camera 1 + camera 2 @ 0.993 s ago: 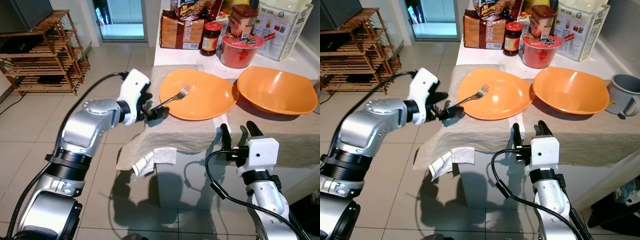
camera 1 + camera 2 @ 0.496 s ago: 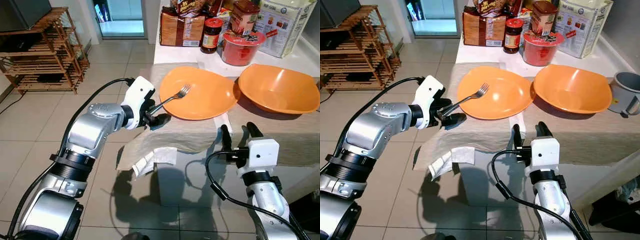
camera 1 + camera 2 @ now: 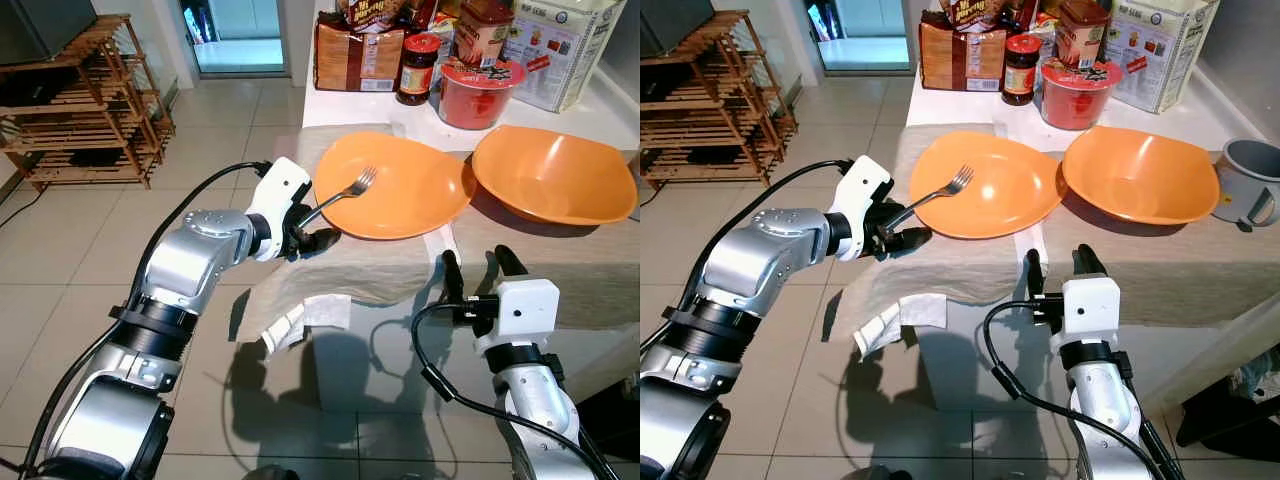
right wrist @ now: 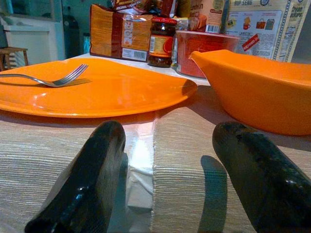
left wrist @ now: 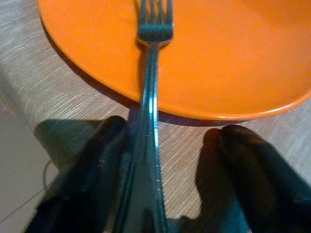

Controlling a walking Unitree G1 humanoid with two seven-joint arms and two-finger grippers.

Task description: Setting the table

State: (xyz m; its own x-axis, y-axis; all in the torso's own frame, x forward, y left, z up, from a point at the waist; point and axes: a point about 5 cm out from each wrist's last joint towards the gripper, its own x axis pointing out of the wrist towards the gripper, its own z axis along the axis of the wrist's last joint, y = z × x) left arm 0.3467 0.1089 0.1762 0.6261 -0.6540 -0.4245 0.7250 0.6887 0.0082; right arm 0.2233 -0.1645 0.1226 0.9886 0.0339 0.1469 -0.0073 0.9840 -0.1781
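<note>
resting at the near left edge of the table, the left gripper (image 3: 308,238) sits with its black fingers (image 5: 92,165) spread apart, one on each side of the fork (image 3: 338,196) handle; whether either finger touches the handle cannot be told. the fork runs from between those fingers up and to the right, its tines lying over the left part of the orange plate (image 3: 405,190) while the handle crosses the plate's near left rim. the plate lies on a beige striped tablecloth (image 3: 360,265) that hangs over the table's near left corner, a white tag (image 3: 288,325) dangling from it.

the right gripper (image 3: 478,268) hovers at the near edge of the table, in front of the gap between the plate and an orange bowl (image 3: 555,175); its two fingers (image 4: 85,182) are spread wide with nothing between them. the bowl stands just right of the plate, their rims touching or nearly so.

farther back on the white counter stand a red tub (image 3: 482,92), a dark jar with a red lid (image 3: 416,70), a brown packet (image 3: 357,57) and a large printed bag (image 3: 565,50). a grey mug (image 3: 1248,185) stands at the far right. a wooden rack (image 3: 85,110) stands on the tiled floor to the far left.
</note>
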